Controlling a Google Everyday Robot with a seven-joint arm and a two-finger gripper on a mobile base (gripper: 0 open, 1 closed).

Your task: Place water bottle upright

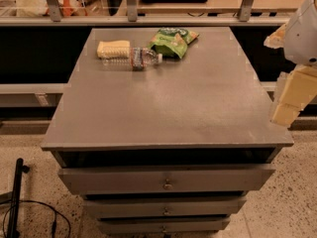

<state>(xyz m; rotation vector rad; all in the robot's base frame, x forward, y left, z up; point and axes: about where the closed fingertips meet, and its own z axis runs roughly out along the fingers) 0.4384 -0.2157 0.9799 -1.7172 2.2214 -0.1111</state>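
Note:
The water bottle [131,59] lies on its side on the grey cabinet top [168,98] at the far left, white cap pointing right, with a dark-and-white label band near the cap end. It rests just in front of the yellow sponge [113,48]. My gripper [290,100] hangs at the right edge of the view, beyond the cabinet's right side, far from the bottle. It holds nothing that I can see.
A green snack bag [172,41] lies right of the bottle near the far edge. The cabinet has three drawers [167,181] at the front. A railing [148,20] runs behind it. A black pole and cable [15,202] sit on the floor at left.

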